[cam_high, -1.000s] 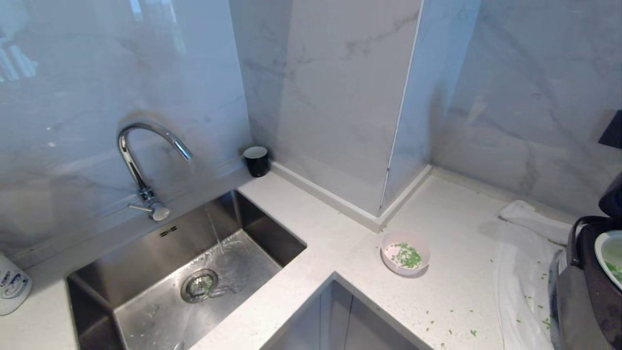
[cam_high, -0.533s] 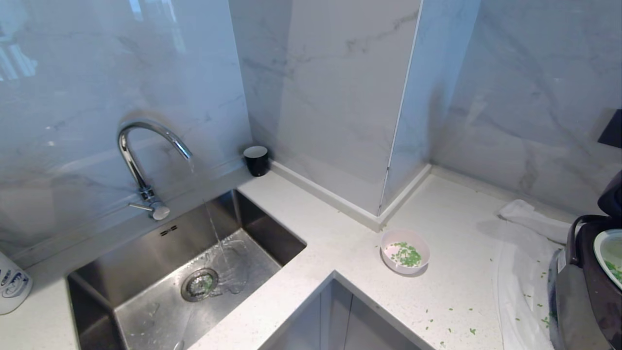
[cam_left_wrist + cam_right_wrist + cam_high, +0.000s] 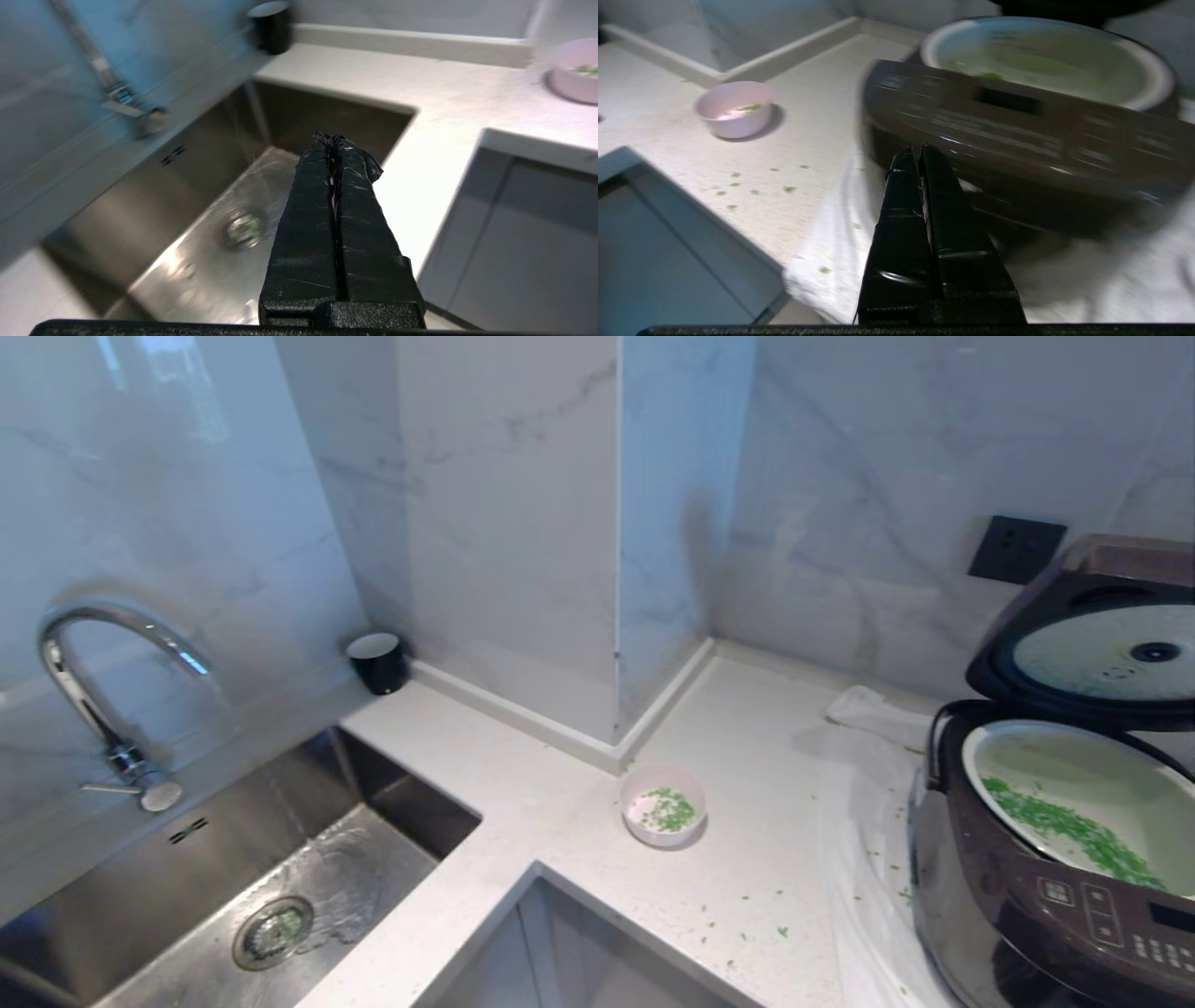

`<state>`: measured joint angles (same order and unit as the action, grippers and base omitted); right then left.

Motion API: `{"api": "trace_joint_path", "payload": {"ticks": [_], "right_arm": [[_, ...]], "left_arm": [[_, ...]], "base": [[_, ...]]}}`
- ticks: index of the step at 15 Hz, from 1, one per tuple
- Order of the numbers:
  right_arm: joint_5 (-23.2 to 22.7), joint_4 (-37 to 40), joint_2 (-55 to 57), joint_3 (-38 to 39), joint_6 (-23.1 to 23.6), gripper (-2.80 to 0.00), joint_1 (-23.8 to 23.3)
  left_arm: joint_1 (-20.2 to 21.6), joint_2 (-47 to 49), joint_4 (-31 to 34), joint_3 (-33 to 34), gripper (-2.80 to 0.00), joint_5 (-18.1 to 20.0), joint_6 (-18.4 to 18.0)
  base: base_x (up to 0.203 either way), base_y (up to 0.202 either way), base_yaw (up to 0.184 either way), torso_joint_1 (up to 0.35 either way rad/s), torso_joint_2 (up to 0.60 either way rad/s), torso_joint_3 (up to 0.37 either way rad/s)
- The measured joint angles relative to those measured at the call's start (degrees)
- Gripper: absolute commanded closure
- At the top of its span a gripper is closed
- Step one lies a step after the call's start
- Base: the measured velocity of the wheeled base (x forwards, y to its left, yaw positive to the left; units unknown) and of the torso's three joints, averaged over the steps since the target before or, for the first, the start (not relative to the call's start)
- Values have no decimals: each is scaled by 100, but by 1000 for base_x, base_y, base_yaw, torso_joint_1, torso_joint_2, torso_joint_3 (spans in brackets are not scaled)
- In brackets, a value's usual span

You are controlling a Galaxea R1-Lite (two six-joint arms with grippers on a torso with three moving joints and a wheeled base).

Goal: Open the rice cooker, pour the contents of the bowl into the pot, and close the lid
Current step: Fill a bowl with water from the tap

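The dark rice cooker (image 3: pixel 1027 905) stands at the right of the counter with its lid (image 3: pixel 1102 653) raised, white disc showing. Its white pot (image 3: pixel 1074 784) holds green bits (image 3: pixel 1074 826). The small pink bowl (image 3: pixel 663 805) sits mid-counter, left of the cooker, with green contents (image 3: pixel 668 810) inside. Neither arm shows in the head view. My left gripper (image 3: pixel 331 138) is shut and empty, hanging over the sink edge, with the bowl (image 3: pixel 574 70) far off. My right gripper (image 3: pixel 913 150) is shut and empty, well above the counter before the cooker's front panel (image 3: pixel 1017 121), with the bowl (image 3: pixel 733 109) off to its side.
A steel sink (image 3: pixel 280 896) with a curved tap (image 3: pixel 103 681) lies at the left. A black cup (image 3: pixel 376 663) stands in the corner. A white cloth (image 3: pixel 868 859) lies under and beside the cooker. Green bits (image 3: pixel 747 915) are scattered on the counter. A wall socket (image 3: pixel 1016 549) is behind the cooker.
The whole head view has swung to the right: sink, cup and bowl shifted left, and the open cooker came well into view. Nothing on the counter moved.
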<state>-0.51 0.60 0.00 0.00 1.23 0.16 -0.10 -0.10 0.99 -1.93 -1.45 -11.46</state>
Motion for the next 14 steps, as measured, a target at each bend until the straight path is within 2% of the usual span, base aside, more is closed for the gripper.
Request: {"api": "trace_joint_path", "payload": {"ticks": [9, 14], "right_arm": [[11, 2, 0, 0, -5, 0, 0], [7, 3, 0, 0, 2, 0, -2]], "left_arm": [[0, 2, -32, 6, 0, -2, 1], [0, 2, -48, 15, 0, -4, 1]], "base": [[2, 8, -172, 4, 2, 3], [0, 0, -21, 1, 1, 0]]}}
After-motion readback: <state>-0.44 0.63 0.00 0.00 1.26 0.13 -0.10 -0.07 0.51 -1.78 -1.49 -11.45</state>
